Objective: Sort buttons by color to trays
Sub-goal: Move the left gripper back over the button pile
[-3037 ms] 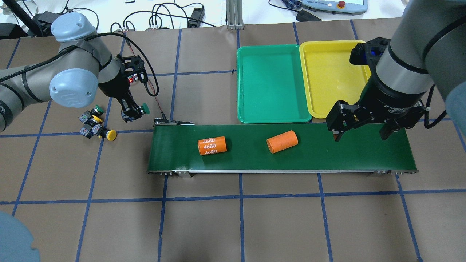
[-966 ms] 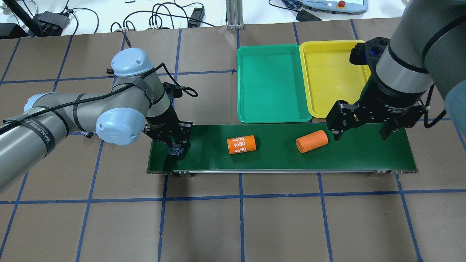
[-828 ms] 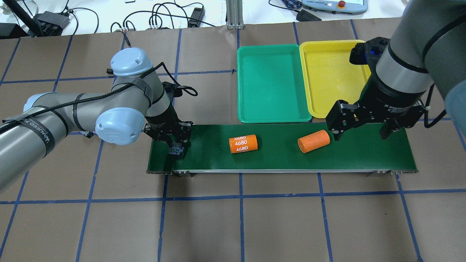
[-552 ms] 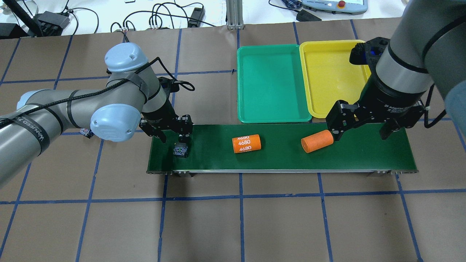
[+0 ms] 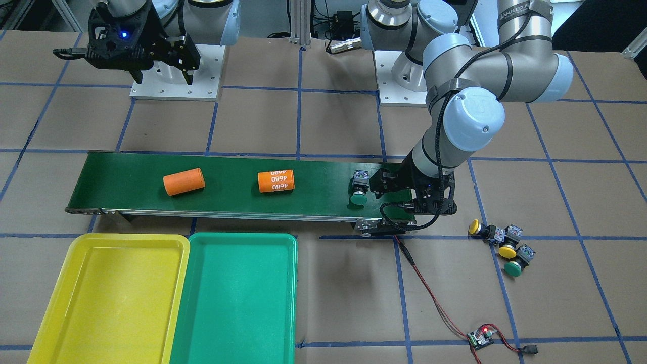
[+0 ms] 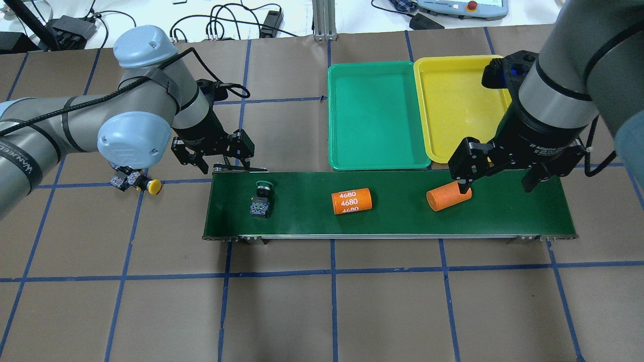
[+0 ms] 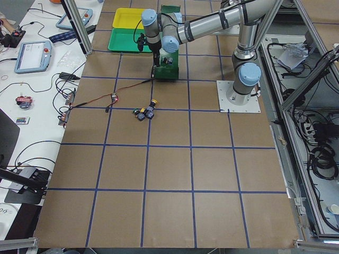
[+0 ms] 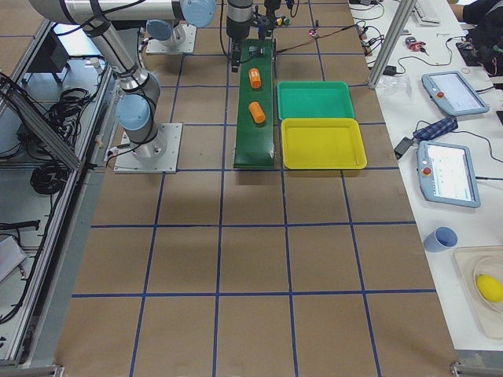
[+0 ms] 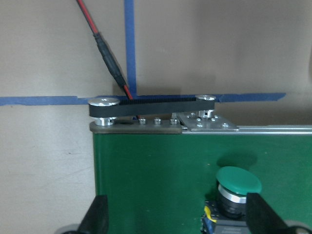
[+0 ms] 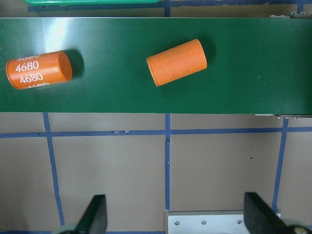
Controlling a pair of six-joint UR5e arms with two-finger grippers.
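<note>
A green-capped button lies free on the left end of the conveyor belt. My left gripper hangs open just behind it, over the belt's end, holding nothing. Two yellow buttons and a green one lie together on the table beside the belt; overhead, one yellow button shows and my left arm covers the others. The green tray and yellow tray sit empty behind the belt. My right gripper is open above the belt's right part.
Two orange cylinders lie on the belt; the right one is well below my right gripper. A red wire runs from the belt's end to a small circuit board. Cables and pendants lie beyond the table's far edge.
My left gripper carried the green button onto the belt, opened, let it go and drew back left. Both orange cylinders and the button have moved right along the belt. The right gripper stayed.
</note>
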